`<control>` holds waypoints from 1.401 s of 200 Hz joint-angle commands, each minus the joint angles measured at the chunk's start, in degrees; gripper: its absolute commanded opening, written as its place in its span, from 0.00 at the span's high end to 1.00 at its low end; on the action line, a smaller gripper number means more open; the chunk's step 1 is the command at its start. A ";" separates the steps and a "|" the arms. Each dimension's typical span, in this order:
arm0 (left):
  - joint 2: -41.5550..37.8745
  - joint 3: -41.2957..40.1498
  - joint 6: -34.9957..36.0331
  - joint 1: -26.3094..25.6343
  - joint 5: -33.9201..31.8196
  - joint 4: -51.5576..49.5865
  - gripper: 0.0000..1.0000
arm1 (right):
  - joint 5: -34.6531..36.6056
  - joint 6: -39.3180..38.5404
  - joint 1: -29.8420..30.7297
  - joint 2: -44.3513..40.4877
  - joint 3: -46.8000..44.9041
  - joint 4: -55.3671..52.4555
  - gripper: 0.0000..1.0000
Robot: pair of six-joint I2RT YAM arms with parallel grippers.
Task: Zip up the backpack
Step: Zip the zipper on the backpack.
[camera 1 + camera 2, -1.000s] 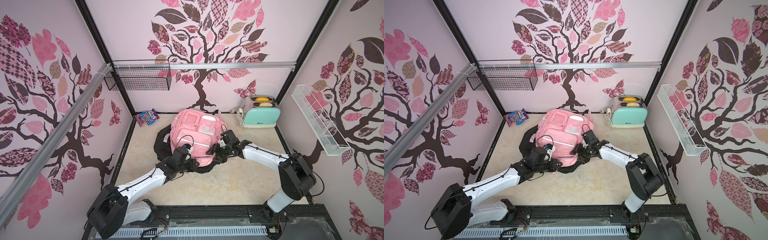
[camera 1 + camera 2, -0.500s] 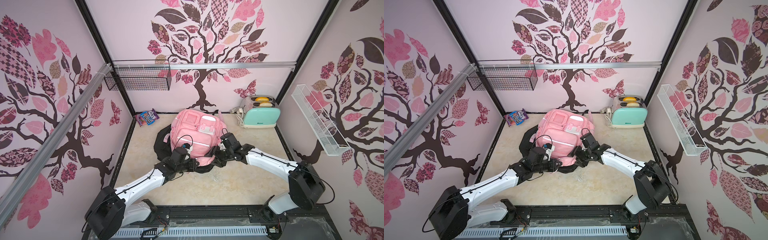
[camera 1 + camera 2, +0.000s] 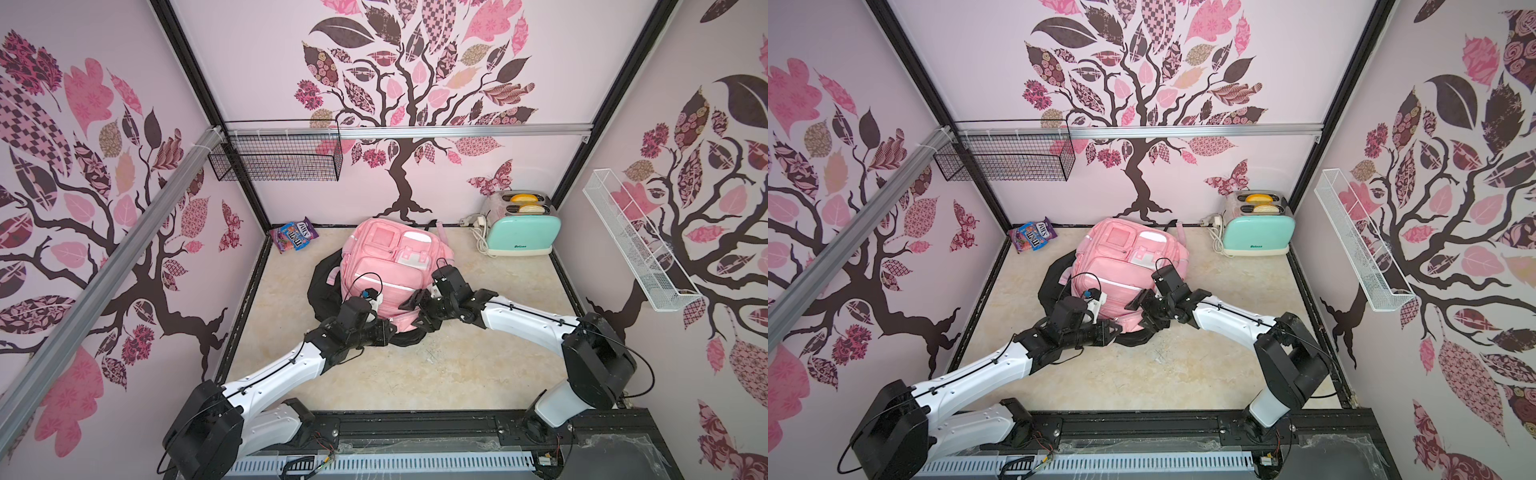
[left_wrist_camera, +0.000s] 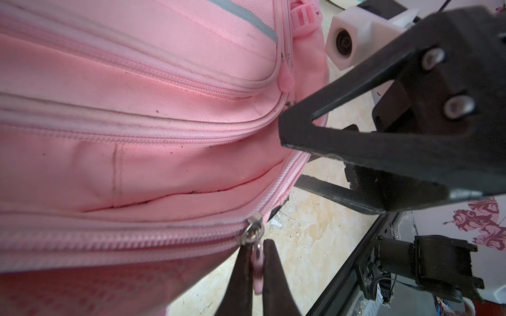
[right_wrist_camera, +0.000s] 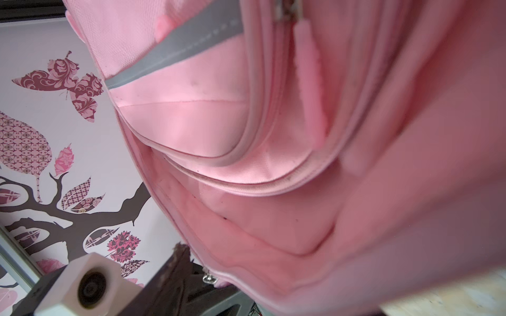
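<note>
The pink backpack [image 3: 386, 266] [image 3: 1121, 266] lies flat in the middle of the table, its near end toward both arms. My left gripper [image 4: 257, 262] [image 3: 386, 330] is shut on the pink zipper pull [image 4: 258, 269], just below the metal slider [image 4: 253, 232] at the near corner. The zipper track behind the slider looks closed. My right gripper [image 3: 415, 313] [image 4: 290, 161] has its jaws held wide around the backpack's edge beside that corner. In the right wrist view pink fabric [image 5: 273, 109] fills the frame and hides its own fingers; the slider [image 5: 209, 279] shows low down.
A mint toaster [image 3: 521, 232] with its cord stands at the back right. A candy bag [image 3: 295, 237] lies at the back left. A black wire basket [image 3: 278, 162] and a white wire shelf [image 3: 636, 245] hang on the walls. Black straps [image 3: 322, 286] spread left of the backpack.
The right arm's elbow is about where it was, and its gripper has turned a little and shifted slightly left. The left arm has barely moved.
</note>
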 commanded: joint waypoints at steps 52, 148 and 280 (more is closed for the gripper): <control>-0.98 -0.58 0.10 -0.17 0.67 0.98 1.00 | -4.58 -4.72 0.67 4.55 3.71 4.67 1.00; 0.69 1.12 0.05 0.13 -1.43 -0.24 1.00 | -2.40 -37.38 -0.87 2.74 17.59 -24.04 1.00; 0.61 0.83 0.57 0.20 -2.81 -1.97 1.00 | 8.01 -42.76 -10.97 3.70 15.99 -31.55 1.00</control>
